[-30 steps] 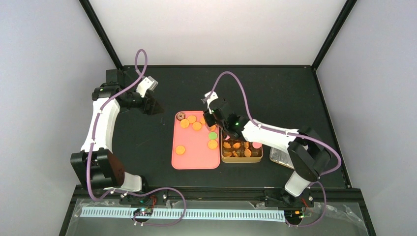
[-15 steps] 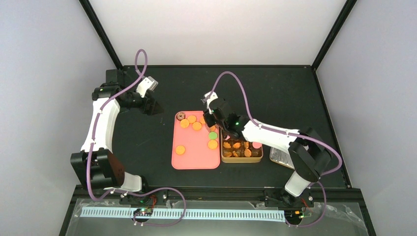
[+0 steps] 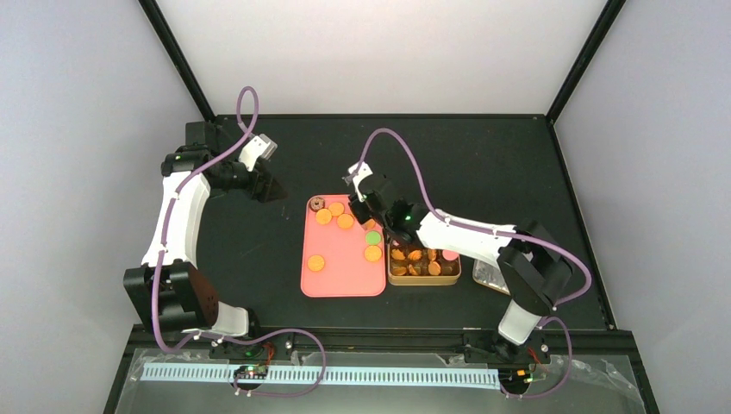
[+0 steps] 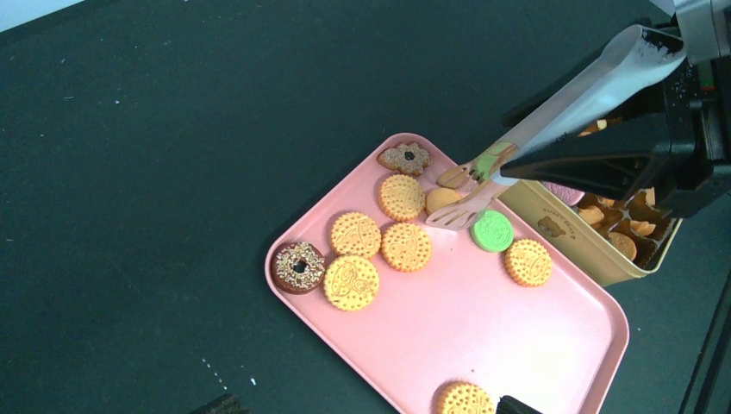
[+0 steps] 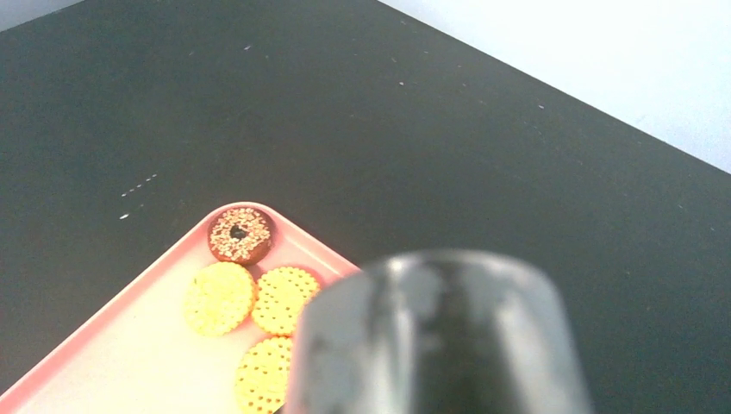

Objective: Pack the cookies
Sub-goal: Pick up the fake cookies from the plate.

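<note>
Now the right gripper (image 3: 360, 204), jaws clamped on tongs (image 4: 569, 99), poises them over a cookie (image 4: 441, 199) on the tray (image 4: 552, 345), which needs pinching next; the left gripper (image 3: 271, 190) has open jaws.

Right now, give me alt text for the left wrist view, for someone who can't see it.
The right end effector holds tongs whose tips reach an orange cookie on a pink tray. About ten round cookies lie on the tray; a gold tin beside it holds more.
</note>
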Tool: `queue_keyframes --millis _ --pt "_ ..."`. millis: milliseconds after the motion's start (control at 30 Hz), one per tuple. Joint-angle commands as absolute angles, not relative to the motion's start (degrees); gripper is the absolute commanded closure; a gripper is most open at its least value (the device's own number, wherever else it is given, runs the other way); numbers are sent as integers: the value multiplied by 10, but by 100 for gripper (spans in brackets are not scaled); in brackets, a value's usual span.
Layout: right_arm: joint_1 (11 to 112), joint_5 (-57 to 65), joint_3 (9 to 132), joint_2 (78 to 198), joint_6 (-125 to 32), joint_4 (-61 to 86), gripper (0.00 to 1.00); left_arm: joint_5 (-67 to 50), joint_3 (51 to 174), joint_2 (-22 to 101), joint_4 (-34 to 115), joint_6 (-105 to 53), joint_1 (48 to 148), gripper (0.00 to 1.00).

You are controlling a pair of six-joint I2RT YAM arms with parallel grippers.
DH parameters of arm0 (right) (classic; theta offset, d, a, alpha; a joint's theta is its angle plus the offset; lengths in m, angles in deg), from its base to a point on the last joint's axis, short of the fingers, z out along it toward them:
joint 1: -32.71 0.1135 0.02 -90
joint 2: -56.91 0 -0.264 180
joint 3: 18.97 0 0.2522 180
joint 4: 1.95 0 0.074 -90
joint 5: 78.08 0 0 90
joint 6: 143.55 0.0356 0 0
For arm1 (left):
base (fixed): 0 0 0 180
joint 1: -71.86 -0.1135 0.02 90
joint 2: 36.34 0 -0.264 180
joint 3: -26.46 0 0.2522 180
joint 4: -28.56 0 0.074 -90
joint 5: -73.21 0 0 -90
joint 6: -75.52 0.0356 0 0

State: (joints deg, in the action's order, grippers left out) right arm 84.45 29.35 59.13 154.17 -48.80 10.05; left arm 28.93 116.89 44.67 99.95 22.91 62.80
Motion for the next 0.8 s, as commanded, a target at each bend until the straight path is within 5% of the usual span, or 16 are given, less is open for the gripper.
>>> queue_keyframes --millis 0,767 --pt "863 283 602 1554 -509 123 64 303 1192 444 1013 236 623 22" --pt "848 248 631 1557 -494 125 59 300 1197 443 1020 243 623 22"
